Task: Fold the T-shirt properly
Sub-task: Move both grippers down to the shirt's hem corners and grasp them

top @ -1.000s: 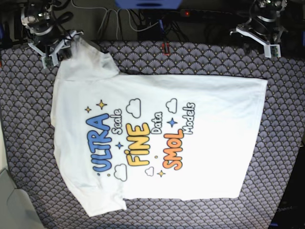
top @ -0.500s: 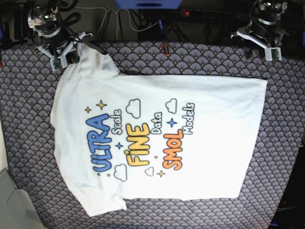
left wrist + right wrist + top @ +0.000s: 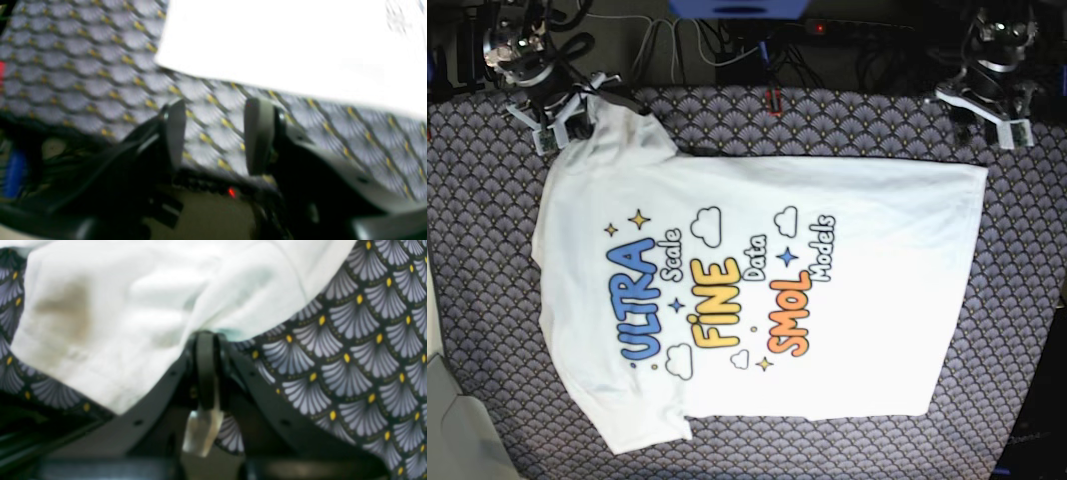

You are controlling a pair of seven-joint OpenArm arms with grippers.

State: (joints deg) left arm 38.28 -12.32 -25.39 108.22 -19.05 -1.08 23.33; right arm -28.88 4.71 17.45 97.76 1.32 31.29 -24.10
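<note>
Up top, right claw (image 3: pixel 206 340) pinches the T-shirt (image 3: pixel 757 290) sleeve edge; left claw (image 3: pixel 213 133) spread above bare patterned cloth (image 3: pixel 83 66).

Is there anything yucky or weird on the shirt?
Yes. The right wrist view shows a brownish smudge on the white T-shirt, on the sleeve near its hem, beside where the right hand pinches the cloth. It looks like a stain. The printed front looks fine.
</note>
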